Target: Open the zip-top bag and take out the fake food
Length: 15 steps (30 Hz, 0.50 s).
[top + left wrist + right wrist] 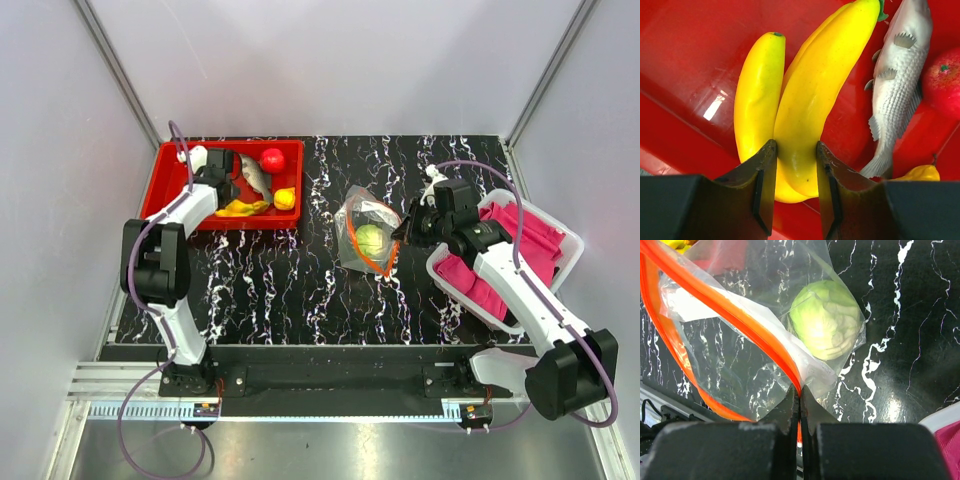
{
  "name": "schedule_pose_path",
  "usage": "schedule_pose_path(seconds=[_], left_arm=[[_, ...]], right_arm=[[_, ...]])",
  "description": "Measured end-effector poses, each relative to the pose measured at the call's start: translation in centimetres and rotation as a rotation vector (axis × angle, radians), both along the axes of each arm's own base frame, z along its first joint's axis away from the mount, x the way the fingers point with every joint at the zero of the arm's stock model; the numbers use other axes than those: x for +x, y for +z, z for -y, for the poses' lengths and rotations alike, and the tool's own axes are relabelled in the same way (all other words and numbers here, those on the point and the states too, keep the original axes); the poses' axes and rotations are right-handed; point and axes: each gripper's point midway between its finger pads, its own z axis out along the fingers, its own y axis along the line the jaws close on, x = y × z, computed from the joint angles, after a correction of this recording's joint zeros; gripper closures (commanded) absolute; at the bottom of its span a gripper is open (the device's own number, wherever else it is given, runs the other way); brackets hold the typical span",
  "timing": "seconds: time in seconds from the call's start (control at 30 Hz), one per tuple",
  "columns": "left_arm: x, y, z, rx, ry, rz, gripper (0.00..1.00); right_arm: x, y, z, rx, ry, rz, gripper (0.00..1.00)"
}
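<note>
A small clear crinkly zip-top bag (pixel 365 240) with an orange-red zip strip lies near the middle of the black white-veined marble worktop (pixel 300 290), between the two arms. Its long axis runs roughly far to near. The mouth gapes in an orange loop toward the near right, and the sealed end points toward the far side. A pale green, round cabbage-like toy piece (pixel 370 238) sits inside the bag, against its plastic wall (pixel 826 319).

The right end effector (pixel 800 395) is closed, pinching the bag's zip strip at the corner of the mouth. A white bin of pink cloth (pixel 565 250) stands just beside this arm.

At far left a red rectangular plastic tray (pixel 165 185) holds the other toys. The left end effector (pixel 795 150) grips a yellow plastic banana bunch (pixel 805 100) near its rounded tip end, with the green stem end pointing away from the fingers. From above, the bunch lies lengthwise left to right along the tray's near side. A grey-silver toy fish (pixel 897 85) lies beside it, with its tail toward the wrist camera. A red round fruit (pixel 942 82) and a small yellow-orange fruit (pixel 920 173) rest just beyond the fish.
</note>
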Motion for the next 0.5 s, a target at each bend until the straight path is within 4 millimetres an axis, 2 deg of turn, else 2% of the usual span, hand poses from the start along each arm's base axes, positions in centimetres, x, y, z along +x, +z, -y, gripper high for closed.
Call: schedule_pose_path(seconds=[0.03,0.07,0.1,0.13,0.2,0.27,0.3,0.33,0.37,0.43,0.5], left_arm=[[0.1,-0.1,0.0,0.004,-0.005,-0.004,1.00],[0.1,-0.3,-0.1,0.007,-0.010,-0.011,0.91],[0.2,-0.5,-0.1,0.008,-0.014,-0.016,0.68],[0.5,-0.6,-0.2,0.004,-0.019,-0.019,0.52],[1.0,-0.6,-0.3,-0.002,-0.029,-0.018,0.33],[1.0,-0.6,-0.4,-0.007,-0.029,-0.019,0.26],[1.0,-0.5,-0.4,-0.007,-0.035,-0.018,0.09],[1.0,-0.5,-0.4,-0.014,-0.036,-0.019,0.07],[0.9,-0.3,-0.3,-0.018,-0.037,-0.020,0.01],[0.4,0.5,-0.1,-0.022,-0.036,-0.015,0.01],[-0.2,2.3,0.6,-0.025,-0.048,0.015,0.03]], right_arm=[[-0.1,-0.1,0.0,0.000,0.000,-0.001,1.00],[-0.1,-0.2,0.0,0.001,0.002,-0.004,1.00],[-0.2,-0.2,0.0,0.001,0.002,-0.005,1.00],[-0.2,-0.2,0.0,0.001,0.002,-0.005,1.00],[-0.2,-0.2,0.0,0.001,0.002,-0.003,1.00],[-0.2,-0.1,0.0,0.002,0.002,-0.003,1.00],[-0.2,-0.1,0.0,0.002,0.002,-0.003,1.00],[-0.2,-0.1,0.0,0.003,0.003,-0.004,1.00],[-0.3,-0.1,0.0,0.005,0.005,-0.004,1.00],[-0.3,-0.1,-0.2,0.011,0.009,-0.009,1.00],[-0.4,-0.2,-0.3,0.016,0.012,-0.013,1.00]])
